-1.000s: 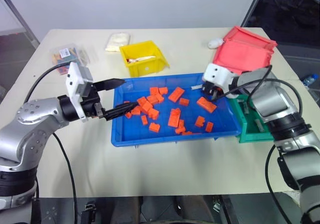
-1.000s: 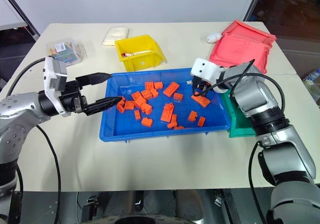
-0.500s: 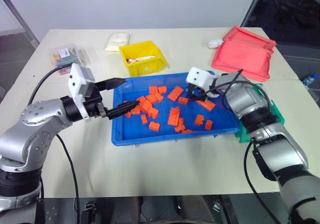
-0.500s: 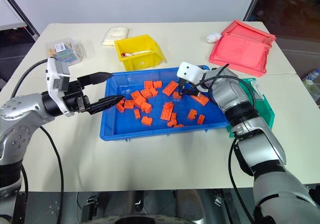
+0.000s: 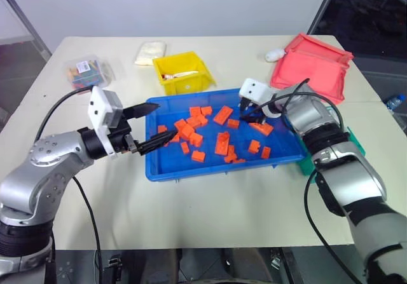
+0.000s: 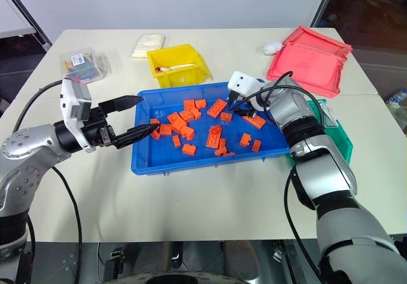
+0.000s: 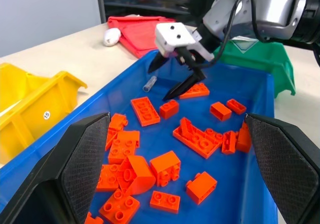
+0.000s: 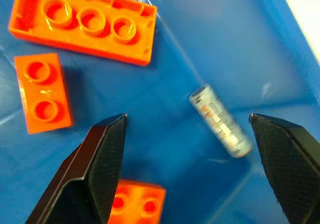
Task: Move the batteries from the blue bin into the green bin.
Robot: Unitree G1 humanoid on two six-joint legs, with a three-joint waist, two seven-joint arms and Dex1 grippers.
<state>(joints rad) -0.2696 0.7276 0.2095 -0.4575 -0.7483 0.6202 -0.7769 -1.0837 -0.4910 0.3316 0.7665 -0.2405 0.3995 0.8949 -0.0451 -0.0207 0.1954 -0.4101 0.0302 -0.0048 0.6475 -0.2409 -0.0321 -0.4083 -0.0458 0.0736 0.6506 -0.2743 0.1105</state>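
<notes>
The right claw (image 6: 240, 109) is shown over the far right part of the blue bin (image 6: 191, 164), having been carried from the bin's right edge, beside the green bin (image 6: 337, 145), toward the far wall during the last second. Its black fingers (image 8: 102, 164) are now spread wide, whereas a second ago they were drawn closer together; nothing is held between them.

A single battery (image 8: 220, 121) is seen lying flat on the blue floor of the bin, directly between the two spread fingers and touching neither. Its long axis runs diagonally across the gap between the fingers, one end being turned toward a long orange brick (image 8: 82, 23) and the other toward the bin wall. In the left wrist view the same battery (image 7: 149, 83) is found just beside the far wall, with its axis roughly along that wall.

The left claw (image 5: 147, 126) is held level over the left edge of the blue bin, in the same place as a second ago, its fingers parted wide and empty.

Orange bricks (image 6: 184, 131) are scattered across the middle of the bin. A yellow bin (image 6: 178, 65) and a red tray (image 6: 308, 58) stand on the surface (image 6: 222, 208) beyond the blue bin.
</notes>
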